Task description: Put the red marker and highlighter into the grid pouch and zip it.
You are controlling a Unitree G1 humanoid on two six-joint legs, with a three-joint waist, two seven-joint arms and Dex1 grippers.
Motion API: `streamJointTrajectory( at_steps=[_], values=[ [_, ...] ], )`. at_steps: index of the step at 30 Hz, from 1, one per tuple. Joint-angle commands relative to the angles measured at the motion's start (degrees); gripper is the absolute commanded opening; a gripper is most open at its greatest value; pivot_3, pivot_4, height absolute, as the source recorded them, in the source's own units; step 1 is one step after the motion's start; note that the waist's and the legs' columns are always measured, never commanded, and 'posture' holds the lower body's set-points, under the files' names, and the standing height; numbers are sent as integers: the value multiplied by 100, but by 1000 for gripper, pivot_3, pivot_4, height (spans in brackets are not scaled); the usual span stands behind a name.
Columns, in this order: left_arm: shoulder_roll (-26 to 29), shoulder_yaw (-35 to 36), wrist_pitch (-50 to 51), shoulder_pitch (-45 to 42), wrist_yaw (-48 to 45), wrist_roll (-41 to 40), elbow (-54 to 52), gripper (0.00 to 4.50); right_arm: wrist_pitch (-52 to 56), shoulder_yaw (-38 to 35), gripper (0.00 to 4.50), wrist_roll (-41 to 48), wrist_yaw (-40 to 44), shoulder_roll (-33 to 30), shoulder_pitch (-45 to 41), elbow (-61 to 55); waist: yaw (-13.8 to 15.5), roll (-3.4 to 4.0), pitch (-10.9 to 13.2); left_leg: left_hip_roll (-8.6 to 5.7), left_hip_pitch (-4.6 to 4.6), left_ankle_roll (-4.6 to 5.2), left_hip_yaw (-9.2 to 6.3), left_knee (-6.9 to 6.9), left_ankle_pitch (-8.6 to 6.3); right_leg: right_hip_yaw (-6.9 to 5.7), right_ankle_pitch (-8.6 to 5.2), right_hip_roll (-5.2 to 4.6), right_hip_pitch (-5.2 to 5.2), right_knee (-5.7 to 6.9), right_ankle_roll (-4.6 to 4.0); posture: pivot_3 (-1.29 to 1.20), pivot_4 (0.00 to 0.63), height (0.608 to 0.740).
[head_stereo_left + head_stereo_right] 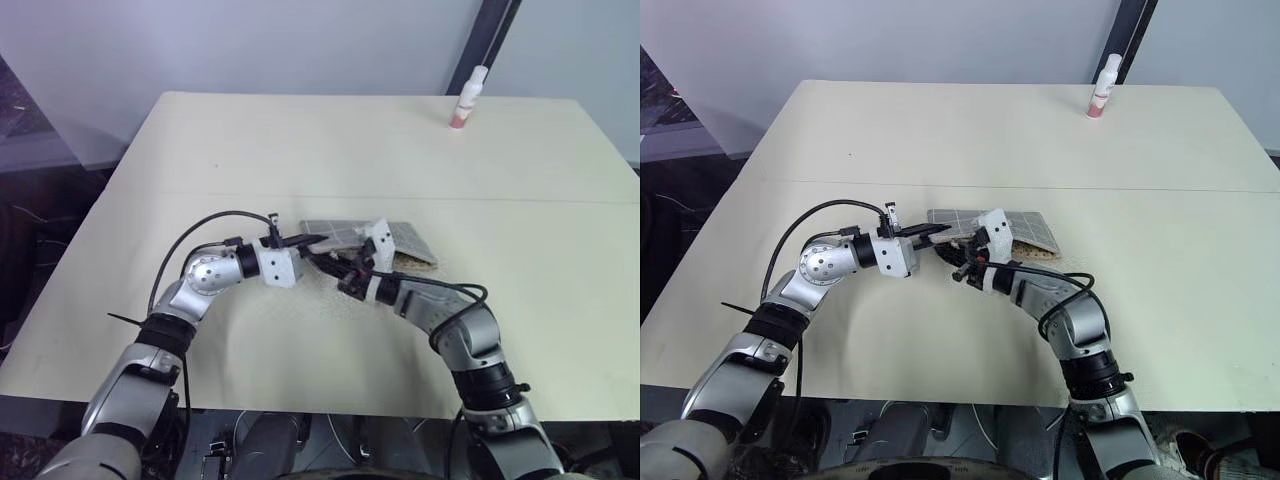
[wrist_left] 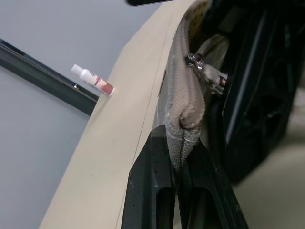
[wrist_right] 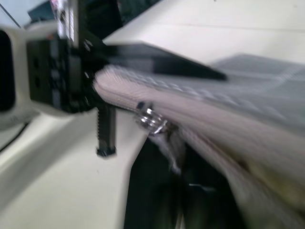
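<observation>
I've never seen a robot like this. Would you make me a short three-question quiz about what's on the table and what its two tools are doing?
1. True or false: the left tool is clamped on the end of the grid pouch.
2. Which thing stands at the table's far edge? A) a cup B) a white-and-pink bottle C) a stapler
3. Fill in: the right tool is shut at the pouch's ______, near its metal slider.

Key: 1 true; 2 B; 3 zipper.
</observation>
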Motion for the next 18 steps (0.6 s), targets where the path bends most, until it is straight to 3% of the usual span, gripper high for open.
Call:
streamJointTrajectory(
  at_steps=[1,9,14,18],
  values=[
    [77,103,-32,6,145,-101,33,0,-27,-262,18,34,161,-370,150,-410,1,0,0,0,0,0,0,0,0,0,0,0,0,0,0,0,150,740],
    [228,356,348,150,-278,-857,187,0,-342,-1196,18,-160,646,-1936,598,-80,0,2,0,-1,-1,1,1,5,0,0,-2,-4,7,-7,-1,0,150,740],
    [288,391,443,229,-412,-1065,231,0,-740,-1406,18,-445,794,-2362,781,251,-12,3,0,7,0,1,2,0,0,-1,-2,-3,8,0,0,0,150,740],
    [176,386,595,204,-460,-1176,199,0,-811,-1425,18,-423,777,-2304,811,122,-7,3,0,6,-1,2,2,2,0,0,-2,-3,6,-1,0,0,150,740]
  ],
)
